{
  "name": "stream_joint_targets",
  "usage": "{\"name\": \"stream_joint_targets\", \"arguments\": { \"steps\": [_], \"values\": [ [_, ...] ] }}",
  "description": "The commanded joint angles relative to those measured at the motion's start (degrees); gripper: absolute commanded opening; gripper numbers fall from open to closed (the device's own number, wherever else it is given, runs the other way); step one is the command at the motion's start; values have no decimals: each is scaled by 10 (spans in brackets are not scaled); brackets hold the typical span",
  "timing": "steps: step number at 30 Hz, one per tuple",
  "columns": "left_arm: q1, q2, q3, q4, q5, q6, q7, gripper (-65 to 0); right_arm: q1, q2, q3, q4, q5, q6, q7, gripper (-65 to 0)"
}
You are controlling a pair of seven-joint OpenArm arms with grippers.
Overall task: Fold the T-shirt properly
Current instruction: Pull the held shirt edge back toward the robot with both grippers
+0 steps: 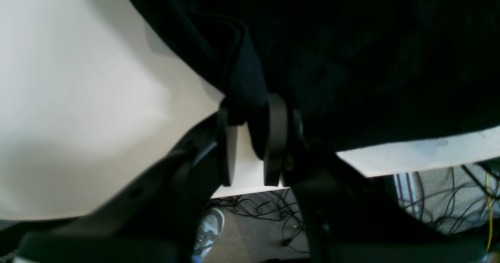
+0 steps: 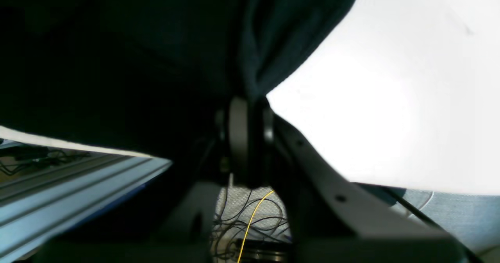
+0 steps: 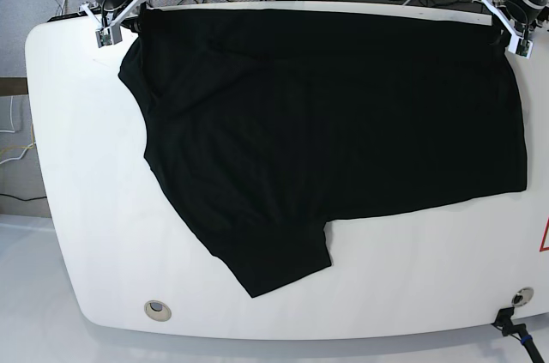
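Right wrist view: my right pincer [image 2: 247,136] is clamped on a bunched edge of the black T-shirt [image 2: 129,56], cloth pinched between the pads. The shirt fills the upper left. White worktop [image 2: 390,99] lies to the right. Below the edge I see tangled cables [image 2: 238,220], one yellow, on the floor.

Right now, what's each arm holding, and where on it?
Both hold the black T-shirt. The left gripper pinches a bunched edge at one far corner, the right gripper the other far corner, at the table's far edge.
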Motion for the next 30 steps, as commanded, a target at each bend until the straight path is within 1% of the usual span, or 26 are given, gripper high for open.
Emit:
{"name": "stream_joint_targets", "arguments": {
  "steps": [1,2,3,4,7,8,9,11,18,21,30],
  "values": [
    [3,-18,3,-1,23,1,28,-553,-11,1,-3,-4,-26,-3,-41,-650],
    [-2,-19,9,-1,24,1,28,-551,-11,1,-3,-4,-26,-3,-41,-650],
    [-3,-19,10,-1,24,1,28,-530,-11,1,-3,-4,-26,-3,-41,-650],
    [-3,-19,10,0,24,1,28,-490,-11,1,-2,-4,-26,-3,-41,-650],
    [-5,-20,11,1,25,1,28,-320,-14,1,-3,-4,-26,-3,-41,-650],
    [-5,-20,11,2,25,1,28,-283,-17,1,-2,-4,-26,-3,-41,-650],
    [-5,-20,11,2,25,1,28,-264,-19,1,-2,-4,-26,-3,-41,-650],
    [-5,-28,11,2,25,1,28,-261,-23,1,0,-4,-26,-3,-41,-650],
    [-4,-31,9,2,25,1,28,-261,-39,1,1,-4,-25,-3,-41,-650],
    [-4,-47,10,2,25,1,28,-261,-42,1,1,-4,-26,-3,-41,-650],
    [-5,-55,11,2,24,1,28,-261,-43,0,0,-4,-25,-3,-41,-650]
  ]
}}
